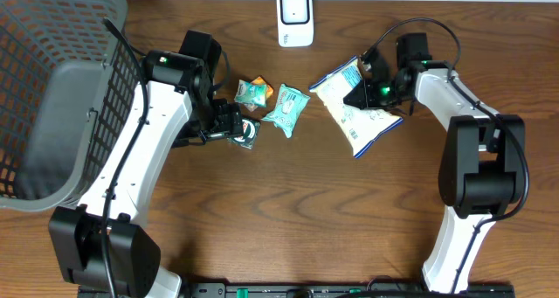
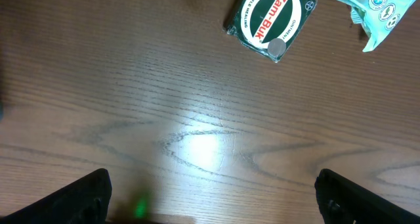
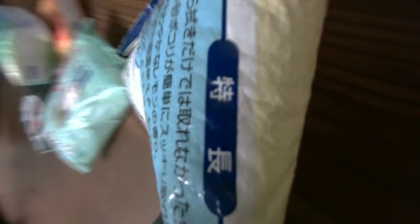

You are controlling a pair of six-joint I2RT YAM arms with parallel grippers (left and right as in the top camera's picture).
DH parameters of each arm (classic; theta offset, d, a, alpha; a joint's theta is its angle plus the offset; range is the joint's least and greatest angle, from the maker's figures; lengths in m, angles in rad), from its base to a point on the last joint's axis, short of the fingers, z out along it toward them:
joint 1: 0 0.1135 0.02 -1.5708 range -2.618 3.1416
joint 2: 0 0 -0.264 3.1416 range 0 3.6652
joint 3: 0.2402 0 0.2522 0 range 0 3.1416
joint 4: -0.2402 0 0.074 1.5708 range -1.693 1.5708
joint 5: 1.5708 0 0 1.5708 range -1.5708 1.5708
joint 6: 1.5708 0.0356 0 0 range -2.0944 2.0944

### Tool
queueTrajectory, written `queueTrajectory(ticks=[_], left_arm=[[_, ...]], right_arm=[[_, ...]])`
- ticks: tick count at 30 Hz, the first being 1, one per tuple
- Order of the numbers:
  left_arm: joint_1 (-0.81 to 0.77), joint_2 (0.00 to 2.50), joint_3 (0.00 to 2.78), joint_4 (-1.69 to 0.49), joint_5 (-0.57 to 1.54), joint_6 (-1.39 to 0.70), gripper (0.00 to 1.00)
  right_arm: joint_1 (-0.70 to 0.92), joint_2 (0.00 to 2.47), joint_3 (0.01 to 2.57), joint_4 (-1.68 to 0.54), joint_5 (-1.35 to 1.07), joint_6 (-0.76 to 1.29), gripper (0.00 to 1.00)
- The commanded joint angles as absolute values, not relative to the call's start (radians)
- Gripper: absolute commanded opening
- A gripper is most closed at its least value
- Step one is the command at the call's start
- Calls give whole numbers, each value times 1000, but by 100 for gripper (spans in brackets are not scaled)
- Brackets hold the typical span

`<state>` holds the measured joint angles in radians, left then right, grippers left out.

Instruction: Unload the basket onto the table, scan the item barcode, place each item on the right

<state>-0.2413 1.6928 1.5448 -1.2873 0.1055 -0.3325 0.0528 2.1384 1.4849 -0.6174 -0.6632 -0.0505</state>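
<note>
A white and blue pouch [image 1: 362, 123] with Japanese print lies tilted at the centre right, and my right gripper [image 1: 365, 92] is shut on its middle. In the right wrist view the pouch [image 3: 236, 106] fills the middle of the frame and the fingers are hidden. The white barcode scanner [image 1: 295, 18] stands at the back edge, apart from the pouch. My left gripper [image 1: 229, 123] hovers high beside a green Zam-Buk tin [image 1: 247, 133]. It is open with nothing between its fingers [image 2: 85, 198], and the tin [image 2: 270, 22] lies ahead of it.
A teal packet [image 1: 286, 108] and a small orange-green packet [image 1: 253, 92] lie between the arms. The teal packet [image 2: 371, 10] also shows at the left wrist view's top right. A grey mesh basket [image 1: 52, 97] takes up the left side.
</note>
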Motion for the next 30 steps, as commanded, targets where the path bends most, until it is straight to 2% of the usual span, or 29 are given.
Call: queueTrajectory(ticks=[1, 6, 10, 16, 20, 23, 30], left_arm=[[-241, 1697, 1555, -1294, 104, -326, 98], [-241, 1697, 1555, -1293, 104, -326, 98], [-241, 1697, 1555, -1294, 104, -326, 98], [-241, 1697, 1555, -1294, 104, -326, 98], [-241, 1697, 1555, -1294, 104, -326, 98], [-241, 1697, 1555, -1294, 104, -326, 98], [-241, 1697, 1555, -1294, 104, -326, 98]], right_arm=[[35, 2150, 1488, -620, -842, 0, 1], [-23, 2125, 1528, -584, -1208, 47, 1], [-54, 2089, 1541, -482, -1375, 216, 1], [-49, 2017, 1541, -418, -1375, 352, 1], [-25, 1947, 1541, -417, -1341, 352, 1], [1, 1870, 1541, -409, -1229, 351, 1], [41, 1721, 1541, -313, -1073, 252, 1]])
